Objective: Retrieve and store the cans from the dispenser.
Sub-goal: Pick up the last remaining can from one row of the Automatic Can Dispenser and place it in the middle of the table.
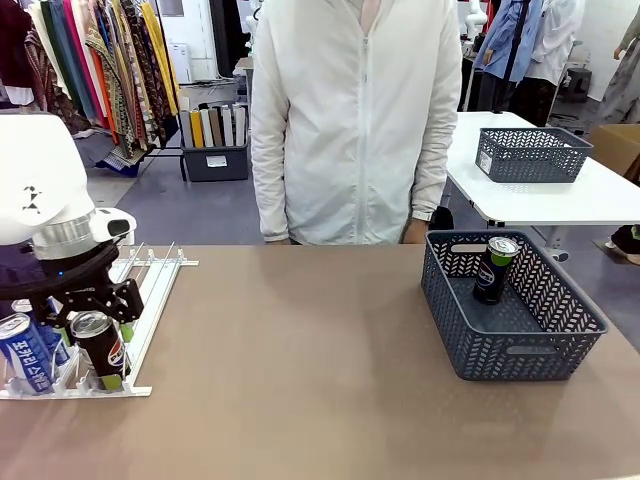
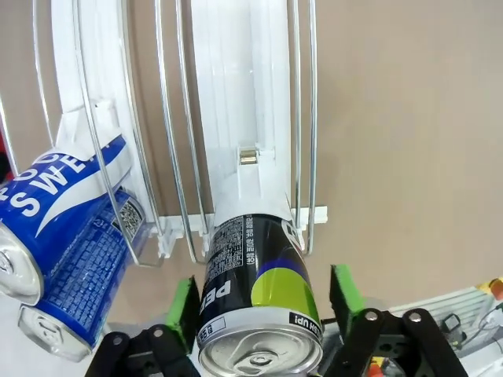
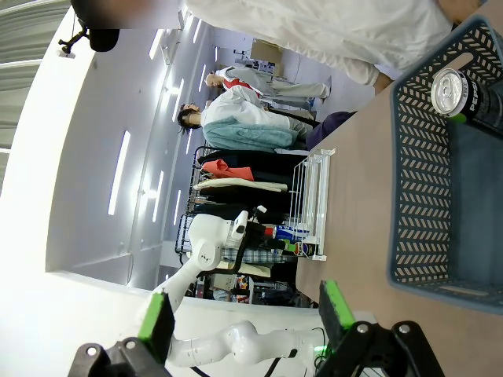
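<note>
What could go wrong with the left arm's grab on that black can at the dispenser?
Left gripper straddles the black can, pads not clearly touching: a shallow grip may slip. Blue cans sit right beside it and could get knocked. Wire rails flank the lane; a finger might snag the dispenser.

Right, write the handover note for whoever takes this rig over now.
Left gripper: open, pads either side of the black can at the front lip of the dispenser, not clamped yet.
Right gripper: open, empty, in the air near the grey basket.
Done: one green-trimmed can stands in the basket.
Left: close on the black can, carry it to the basket, then fetch the blue cans from the neighbouring lane.
</note>
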Robot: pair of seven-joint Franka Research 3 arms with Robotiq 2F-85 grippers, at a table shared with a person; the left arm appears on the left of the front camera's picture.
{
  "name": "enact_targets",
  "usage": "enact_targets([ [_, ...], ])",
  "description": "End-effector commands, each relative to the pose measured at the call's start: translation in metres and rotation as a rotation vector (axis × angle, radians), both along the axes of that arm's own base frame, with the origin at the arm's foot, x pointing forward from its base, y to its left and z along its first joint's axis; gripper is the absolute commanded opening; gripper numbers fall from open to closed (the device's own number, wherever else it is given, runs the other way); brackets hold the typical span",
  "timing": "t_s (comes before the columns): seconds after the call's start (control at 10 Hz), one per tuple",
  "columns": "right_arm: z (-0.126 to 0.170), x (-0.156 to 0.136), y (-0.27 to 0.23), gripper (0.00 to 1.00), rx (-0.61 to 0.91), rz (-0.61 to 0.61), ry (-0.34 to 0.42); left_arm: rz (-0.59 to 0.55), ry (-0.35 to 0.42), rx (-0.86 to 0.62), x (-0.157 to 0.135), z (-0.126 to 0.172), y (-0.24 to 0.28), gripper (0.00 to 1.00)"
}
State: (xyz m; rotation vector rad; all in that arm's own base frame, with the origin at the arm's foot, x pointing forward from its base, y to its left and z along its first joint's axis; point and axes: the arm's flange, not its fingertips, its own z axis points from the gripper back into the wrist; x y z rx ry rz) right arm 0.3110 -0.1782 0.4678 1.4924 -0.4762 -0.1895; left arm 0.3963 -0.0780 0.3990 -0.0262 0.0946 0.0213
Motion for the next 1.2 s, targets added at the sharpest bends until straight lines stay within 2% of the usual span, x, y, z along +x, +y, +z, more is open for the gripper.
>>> enact_targets([
  [0.0, 0.000, -0.001, -0.001, 1.00, -0.015, 0.010, -0.020, 0.003, 0.021, -0.015, 0.002, 0.002, 0.001, 0.00],
  [0.5, 0.000, -0.001, -0.001, 1.00, -0.015, 0.010, -0.020, 0.007, 0.017, -0.021, 0.004, 0.004, 0.001, 0.00],
  [0.6, 0.000, -0.001, -0.001, 1.00, -0.015, 0.010, -0.020, 0.011, -0.001, -0.019, 0.001, 0.013, 0.002, 0.00],
  [0.7, 0.000, -0.001, -0.001, 1.00, -0.015, 0.010, -0.020, 0.032, -0.037, -0.007, -0.003, 0.035, 0.003, 0.00],
  [0.8, 0.000, -0.001, -0.001, 1.00, -0.015, 0.010, -0.020, 0.059, -0.065, 0.006, -0.012, 0.069, 0.007, 0.00],
  [0.9, 0.000, -0.001, -0.001, 1.00, -0.015, 0.010, -0.020, 0.059, -0.103, -0.012, -0.028, 0.114, 0.008, 0.00],
  [1.0, 0.000, -0.001, -0.001, 1.00, -0.015, 0.010, -0.020, 0.060, -0.172, 0.008, -0.039, 0.152, 0.006, 0.00],
  [1.1, 0.000, -0.001, -0.001, 1.00, -0.015, 0.010, -0.020, 0.043, -0.197, 0.017, -0.043, 0.183, 0.006, 0.00],
])
